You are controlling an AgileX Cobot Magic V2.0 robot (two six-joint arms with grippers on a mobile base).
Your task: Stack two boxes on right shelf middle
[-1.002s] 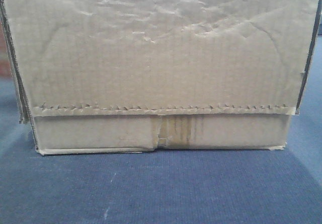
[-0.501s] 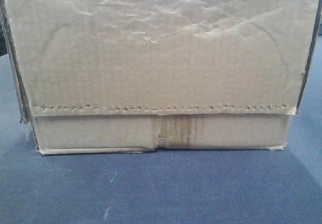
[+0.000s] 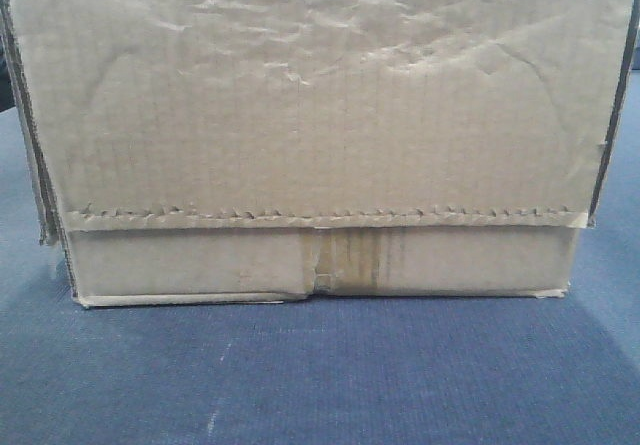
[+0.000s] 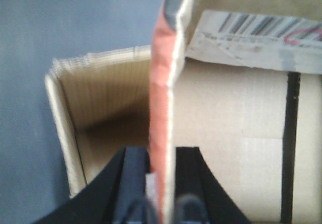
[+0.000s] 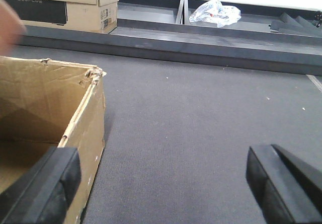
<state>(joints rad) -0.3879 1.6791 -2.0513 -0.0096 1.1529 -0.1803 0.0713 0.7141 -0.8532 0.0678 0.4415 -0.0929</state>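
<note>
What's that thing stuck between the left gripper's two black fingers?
An upright cardboard flap with an orange-red face. The left gripper has its fingers closed on it from both sides. The left wrist view shows it.

My front camera sits low and very close to a brown cardboard box (image 3: 320, 95), square-on to its taped face, with only a strip of carpeted floor (image 3: 320, 385) below it. My left wrist camera looks steeply down past my left gripper (image 4: 160, 163), which pinches an orange-edged flap (image 4: 162, 83); the view is close and blurred. My right wrist camera looks forward, low over the floor, between the spread fingers of my right gripper (image 5: 163, 183). All three views share the carpet, and possibly the same box.
</note>
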